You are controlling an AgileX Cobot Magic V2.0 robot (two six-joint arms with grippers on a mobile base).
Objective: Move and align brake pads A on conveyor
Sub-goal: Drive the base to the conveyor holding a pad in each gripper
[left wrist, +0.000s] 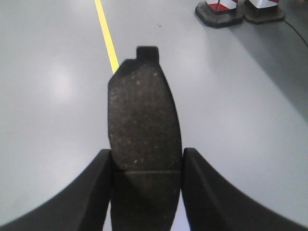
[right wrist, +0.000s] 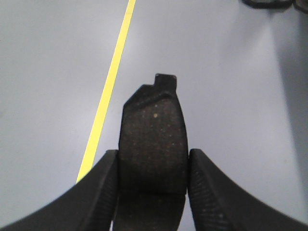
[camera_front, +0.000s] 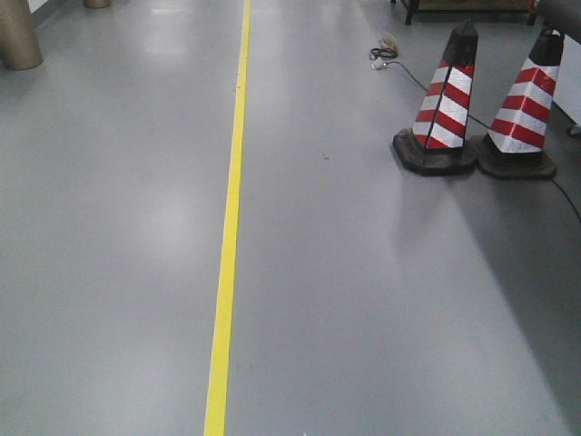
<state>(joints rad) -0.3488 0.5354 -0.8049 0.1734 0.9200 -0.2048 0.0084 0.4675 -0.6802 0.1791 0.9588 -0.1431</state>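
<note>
We are clamping one brake pad (left wrist: 144,110) between the closed left fingers (left wrist: 94,192) and a second brake pad (right wrist: 153,139) between the closed right fingers (right wrist: 214,192), above the floor (left wrist: 240,96) with the conveyor unseen, so firm, level carriage is being required.

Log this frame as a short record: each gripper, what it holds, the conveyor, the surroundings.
left gripper: shut on brake pad, tab end pointing away
right gripper: shut on second brake pad, same orientation
conveyor: not in view
below: grey floor with yellow line
nearby: two striped cones
</note>
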